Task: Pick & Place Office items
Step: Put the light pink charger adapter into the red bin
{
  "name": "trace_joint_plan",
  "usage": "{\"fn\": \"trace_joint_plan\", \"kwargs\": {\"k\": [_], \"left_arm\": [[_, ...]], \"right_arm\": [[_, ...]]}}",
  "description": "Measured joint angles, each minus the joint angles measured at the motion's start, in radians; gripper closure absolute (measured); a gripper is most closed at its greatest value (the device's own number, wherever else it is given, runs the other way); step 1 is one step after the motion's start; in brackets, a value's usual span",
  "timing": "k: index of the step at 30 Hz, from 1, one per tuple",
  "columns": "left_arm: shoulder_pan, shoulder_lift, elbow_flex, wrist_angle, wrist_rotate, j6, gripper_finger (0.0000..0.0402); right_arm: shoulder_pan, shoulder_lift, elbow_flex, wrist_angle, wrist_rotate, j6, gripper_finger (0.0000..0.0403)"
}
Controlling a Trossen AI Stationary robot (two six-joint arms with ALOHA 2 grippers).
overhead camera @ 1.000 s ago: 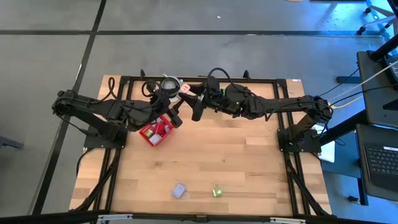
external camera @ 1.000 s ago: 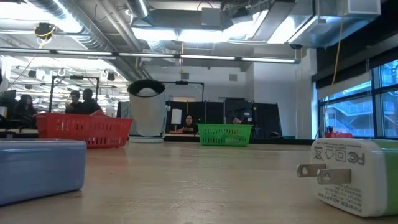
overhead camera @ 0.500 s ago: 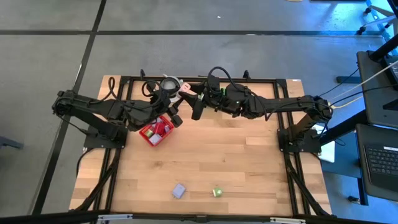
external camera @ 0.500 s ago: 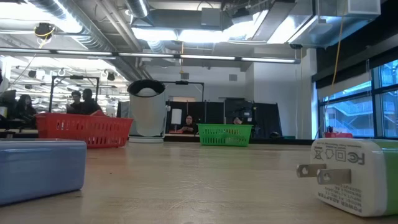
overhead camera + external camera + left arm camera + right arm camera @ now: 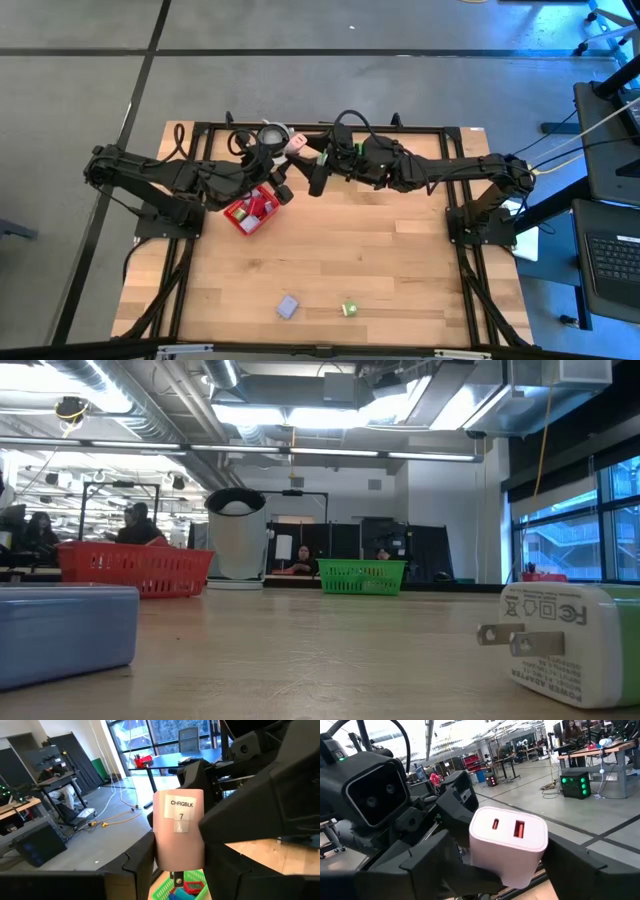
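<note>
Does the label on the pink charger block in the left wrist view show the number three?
No, the white label on the pink charger block reads CHRGBLK with a 7 under it.

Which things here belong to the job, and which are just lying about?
Job:
- pink charger, held by left gripper, right gripper alongside
- lavender block
- green charger
- red basket
- green basket

Lying about:
- white cylinder
- laptop

pink charger block, red basket, green basket, lavender block
</note>
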Motion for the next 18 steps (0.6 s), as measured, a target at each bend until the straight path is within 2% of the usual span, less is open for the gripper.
{"fn": "trace_joint_plan", "kwargs": {"k": [7, 13, 18], "left_arm": [[0.000, 0.000, 0.000, 0.000, -0.003, 0.000, 0.0259], [0.000, 0.000, -0.001, -0.003, -0.007, 0.001, 0.0267], [0.000, -0.003, -0.001, 0.003, -0.015, 0.002, 0.0271]], "right_arm": [[-0.010, 0.000, 0.000, -0.040, 0.001, 0.056, 0.0068], [-0.024, -0.024, 0.000, -0.114, -0.001, 0.082, 0.0058], [-0.035, -0.072, 0.000, -0.215, -0.088, 0.082, 0.0057]]}}
